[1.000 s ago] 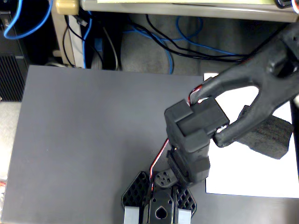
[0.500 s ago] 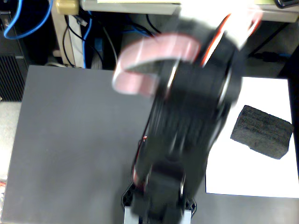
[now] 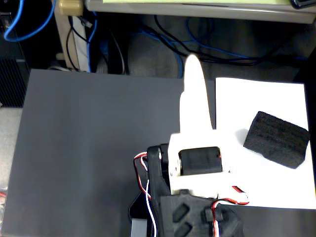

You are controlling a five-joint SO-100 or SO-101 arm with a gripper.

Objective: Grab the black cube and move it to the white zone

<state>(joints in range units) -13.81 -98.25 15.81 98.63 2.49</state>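
Note:
The black cube (image 3: 277, 139) is a rough black foam block with faint grooved rows. It lies on the white zone (image 3: 232, 98), a white paper sheet at the right of the fixed view, near the sheet's right edge. My gripper (image 3: 192, 64) shows as one white finger (image 3: 196, 106) pointing away along the sheet's left edge. It stands clearly to the left of the block, apart from it, and holds nothing. No second finger can be made out, so I cannot see how the jaws stand.
The dark grey tabletop (image 3: 94, 148) fills the left and middle. The arm's black body with red and white wires (image 3: 190, 212) is at the bottom. Blue and black cables (image 3: 163, 39) lie on the floor beyond the table's far edge.

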